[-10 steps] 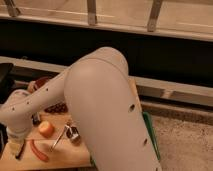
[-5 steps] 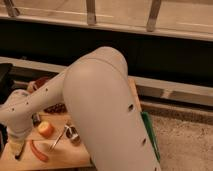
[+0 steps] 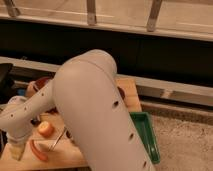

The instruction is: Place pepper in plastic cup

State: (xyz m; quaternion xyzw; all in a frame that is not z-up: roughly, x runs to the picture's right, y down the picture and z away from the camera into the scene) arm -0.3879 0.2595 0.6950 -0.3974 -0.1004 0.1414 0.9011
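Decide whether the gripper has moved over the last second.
Yes. The gripper stays close beside the pepper, at the wooden table's near edge, a little lower than before.

The pepper (image 3: 38, 150) is red-orange, the fruit (image 3: 45, 128) orange, the table (image 3: 129, 100) tan wood, the tray (image 3: 148, 136) green, the arm (image 3: 92, 95) off-white (its gripper (image 3: 16, 150), lower left, pale cream).

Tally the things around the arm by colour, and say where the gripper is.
Red-orange: 1, the pepper
Orange: 1, the round fruit
Dark maroon: 1, the bowl
Green: 1, the tray
Silver: 1, the metal utensil
Total: 5
The gripper is at lower left, just left of the pepper.
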